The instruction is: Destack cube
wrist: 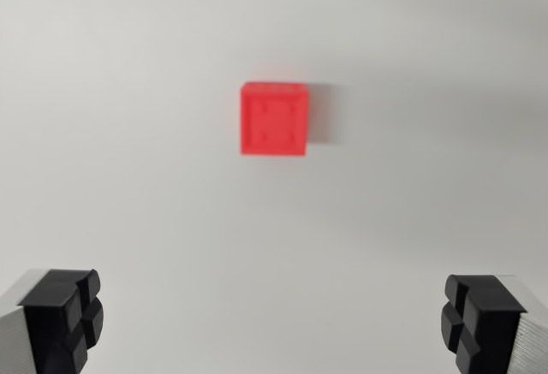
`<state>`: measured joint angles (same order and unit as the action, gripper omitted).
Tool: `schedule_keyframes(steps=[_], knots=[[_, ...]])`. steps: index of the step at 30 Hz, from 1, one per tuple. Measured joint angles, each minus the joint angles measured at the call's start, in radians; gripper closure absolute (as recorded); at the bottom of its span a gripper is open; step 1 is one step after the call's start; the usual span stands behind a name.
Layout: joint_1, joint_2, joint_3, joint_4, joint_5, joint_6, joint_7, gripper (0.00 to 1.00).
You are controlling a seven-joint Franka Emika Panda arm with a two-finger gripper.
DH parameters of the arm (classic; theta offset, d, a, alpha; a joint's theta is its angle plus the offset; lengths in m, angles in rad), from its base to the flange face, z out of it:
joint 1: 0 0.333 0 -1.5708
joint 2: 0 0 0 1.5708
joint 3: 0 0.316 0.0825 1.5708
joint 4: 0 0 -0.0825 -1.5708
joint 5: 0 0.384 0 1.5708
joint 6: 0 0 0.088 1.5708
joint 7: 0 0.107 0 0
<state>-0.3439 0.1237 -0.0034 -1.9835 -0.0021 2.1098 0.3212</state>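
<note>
Nearest the camera, the gripper (274, 323) shows only as its two fingers: one black-padded finger (64, 318) sits at the lower corner on the wrist view's left, the other at the lower corner on the wrist view's right. Each pad has a grooved, notched face backed by a grey metal body. The fingers stand wide apart, with nothing between them but bare surface. Beyond them stretches a plain white tabletop (128, 177), evenly lit and slightly blurred. Farther off, near the middle of the view and a little above centre, sits a red cube (274, 119), well apart from both fingers. Its facing side carries faint recessed marks, and a soft shadow falls on the tabletop just beside it toward the wrist view's right.
</note>
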Motion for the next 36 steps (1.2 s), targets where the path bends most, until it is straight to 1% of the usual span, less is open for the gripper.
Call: schedule_keyframes(steps=[9, 36], knots=[[0.000, -0.008, 0.000, 0.014, 0.000, -0.022, 0.000, 0.00], [0.000, -0.007, 0.000, 0.014, 0.000, -0.022, 0.000, 0.00]])
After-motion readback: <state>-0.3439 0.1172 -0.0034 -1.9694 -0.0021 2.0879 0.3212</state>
